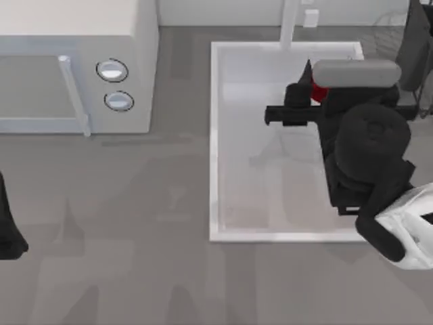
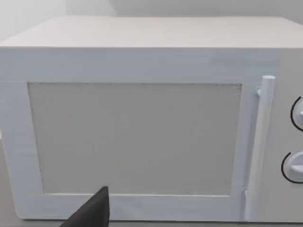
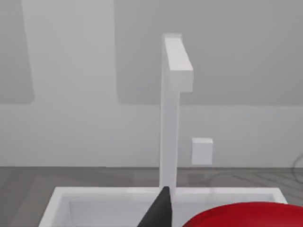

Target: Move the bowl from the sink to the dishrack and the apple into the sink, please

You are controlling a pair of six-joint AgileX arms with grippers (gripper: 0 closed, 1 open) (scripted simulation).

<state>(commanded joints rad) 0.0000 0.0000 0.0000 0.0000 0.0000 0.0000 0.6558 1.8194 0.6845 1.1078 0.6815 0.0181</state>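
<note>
- Your right gripper hangs over the sink, a red thing beside it; grip unclear.
- Left arm parked, facing the microwave.

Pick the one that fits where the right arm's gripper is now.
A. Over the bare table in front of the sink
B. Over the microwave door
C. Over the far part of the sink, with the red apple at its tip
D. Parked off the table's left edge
C: in the top view the right gripper hangs over the far part of the sink, near the faucet, with the apple at its fingers.
</note>
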